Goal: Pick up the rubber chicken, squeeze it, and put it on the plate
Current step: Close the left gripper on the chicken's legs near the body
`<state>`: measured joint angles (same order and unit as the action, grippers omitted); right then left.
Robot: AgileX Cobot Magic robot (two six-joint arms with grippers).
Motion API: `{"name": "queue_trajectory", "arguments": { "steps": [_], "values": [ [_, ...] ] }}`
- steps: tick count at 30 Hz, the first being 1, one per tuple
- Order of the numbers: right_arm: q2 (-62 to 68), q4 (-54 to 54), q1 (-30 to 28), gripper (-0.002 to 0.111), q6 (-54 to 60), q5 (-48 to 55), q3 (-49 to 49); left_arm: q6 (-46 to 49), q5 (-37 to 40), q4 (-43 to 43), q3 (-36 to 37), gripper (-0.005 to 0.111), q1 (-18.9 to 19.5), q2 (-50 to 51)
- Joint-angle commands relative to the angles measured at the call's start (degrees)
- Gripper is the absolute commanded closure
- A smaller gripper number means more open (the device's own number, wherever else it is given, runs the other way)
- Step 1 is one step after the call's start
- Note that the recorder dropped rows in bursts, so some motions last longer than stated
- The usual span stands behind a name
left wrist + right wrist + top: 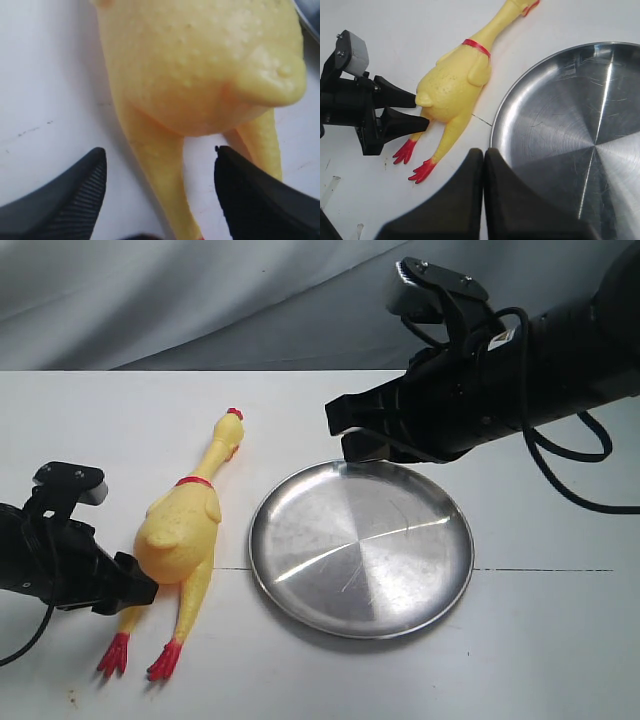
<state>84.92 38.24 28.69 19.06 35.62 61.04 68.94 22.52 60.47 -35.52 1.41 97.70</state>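
The rubber chicken [182, 530] lies flat on the white table, red comb to the back and red feet to the front. It is left of the steel plate [360, 545] and apart from it. My left gripper [140, 590] is open at the chicken's rear, low on the table. In the left wrist view its fingers [80, 195] flank one yellow leg of the chicken [200, 65] without pressing it. My right gripper [345, 430] hovers shut and empty over the plate's far-left rim. The right wrist view shows that gripper [483, 151], the chicken [452, 85] and the plate [570, 130].
The white table [520, 640] ends at a grey cloth backdrop [200, 300]. A thin dark line [540, 570] runs across the tabletop under the plate. The right arm's cable [570, 480] loops above the table at the right.
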Motion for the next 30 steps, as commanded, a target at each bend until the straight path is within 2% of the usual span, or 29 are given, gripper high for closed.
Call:
{"name": "queue_trajectory", "arguments": {
  "steps": [1,19,30],
  "values": [
    [0.15,0.39,0.23,0.108,0.22,-0.25,0.37,1.08,0.28,1.59,-0.12,0.047,-0.38,-0.06],
    [0.15,0.39,0.23,0.108,0.22,-0.25,0.37,4.53,-0.19,3.41,-0.12,0.047,-0.38,1.21],
    [0.15,0.39,0.23,0.108,0.22,-0.25,0.37,9.65,-1.81,8.44,-0.12,0.047,-0.38,3.76]
  ]
}}
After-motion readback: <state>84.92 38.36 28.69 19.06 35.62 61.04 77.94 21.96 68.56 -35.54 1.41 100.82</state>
